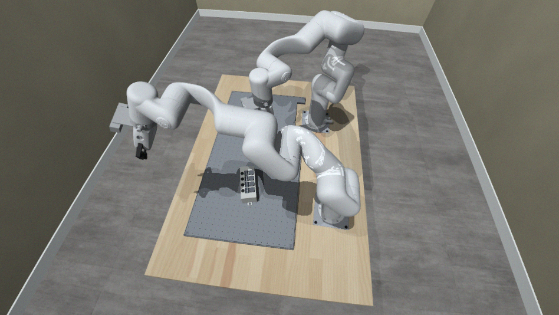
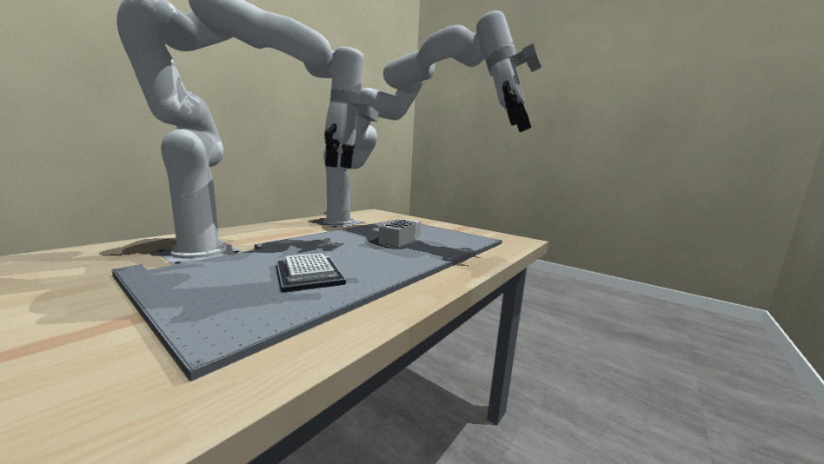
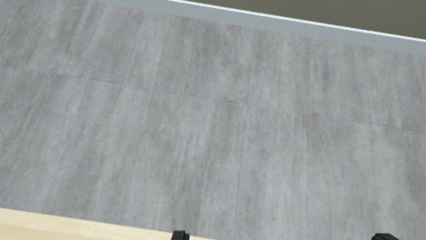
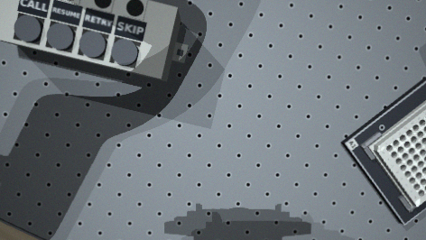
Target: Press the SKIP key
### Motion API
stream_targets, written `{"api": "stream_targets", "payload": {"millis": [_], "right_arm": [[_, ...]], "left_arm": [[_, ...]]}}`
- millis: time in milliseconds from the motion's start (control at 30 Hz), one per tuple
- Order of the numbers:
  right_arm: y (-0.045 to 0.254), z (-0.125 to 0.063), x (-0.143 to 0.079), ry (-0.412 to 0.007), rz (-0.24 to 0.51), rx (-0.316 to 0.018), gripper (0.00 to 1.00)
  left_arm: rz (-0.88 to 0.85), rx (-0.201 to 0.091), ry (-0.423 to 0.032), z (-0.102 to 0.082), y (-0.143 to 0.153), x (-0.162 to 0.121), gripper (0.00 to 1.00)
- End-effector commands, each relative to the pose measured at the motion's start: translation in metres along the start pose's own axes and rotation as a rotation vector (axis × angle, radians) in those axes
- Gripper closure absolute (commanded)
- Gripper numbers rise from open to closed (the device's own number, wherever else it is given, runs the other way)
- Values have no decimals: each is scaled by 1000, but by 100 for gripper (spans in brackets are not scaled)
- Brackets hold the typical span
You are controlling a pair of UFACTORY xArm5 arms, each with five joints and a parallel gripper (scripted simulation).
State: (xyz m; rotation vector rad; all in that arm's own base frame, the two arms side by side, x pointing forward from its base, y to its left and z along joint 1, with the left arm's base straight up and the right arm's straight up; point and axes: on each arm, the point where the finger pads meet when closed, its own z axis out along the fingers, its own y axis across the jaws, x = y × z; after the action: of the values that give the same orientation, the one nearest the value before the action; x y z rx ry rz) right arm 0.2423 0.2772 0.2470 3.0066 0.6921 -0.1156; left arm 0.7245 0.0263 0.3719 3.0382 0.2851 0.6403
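Note:
The operator panel [image 1: 248,197] [image 2: 396,235] [image 4: 163,32] is a grey box with four round grey keys. In the right wrist view they are named CALL, RESUME, RETRY and SKIP from left to right. The SKIP key [image 4: 125,52] is nearest the panel's right end there; its lamp [image 4: 134,7] is dark. In the top view all four lamps look dark. My left gripper [image 1: 141,153] [image 2: 519,122] [image 3: 283,236] is open, high and out beyond the table edge, away from the panel. My right gripper [image 2: 339,156] is open, above the board to one side of the panel; its fingers are hidden in the top view.
The perforated board [image 1: 234,225] [image 2: 230,331] [image 4: 271,135] lies on the wooden table [image 1: 269,269] [image 2: 368,357]. A white well plate [image 2: 311,265] [image 4: 408,155] sits in a dark holder on the board. The left arm's links stretch over the board near the panel.

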Motion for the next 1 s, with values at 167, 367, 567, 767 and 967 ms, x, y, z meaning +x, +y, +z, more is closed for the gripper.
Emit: {"api": "stream_targets", "payload": {"millis": [167, 367, 567, 767, 967], "right_arm": [[0, -2, 1, 4, 0, 2, 0], [0, -2, 1, 4, 0, 2, 0], [0, -2, 1, 4, 0, 2, 0], [1, -27, -2, 4, 0, 2, 0], [2, -52, -4, 4, 0, 2, 0]], "left_arm": [[0, -1, 4, -2, 0, 1, 0], [0, -1, 4, -2, 0, 1, 0], [0, -1, 4, -2, 0, 1, 0], [0, -1, 4, -2, 0, 1, 0], [0, -1, 4, -2, 0, 1, 0]]}}
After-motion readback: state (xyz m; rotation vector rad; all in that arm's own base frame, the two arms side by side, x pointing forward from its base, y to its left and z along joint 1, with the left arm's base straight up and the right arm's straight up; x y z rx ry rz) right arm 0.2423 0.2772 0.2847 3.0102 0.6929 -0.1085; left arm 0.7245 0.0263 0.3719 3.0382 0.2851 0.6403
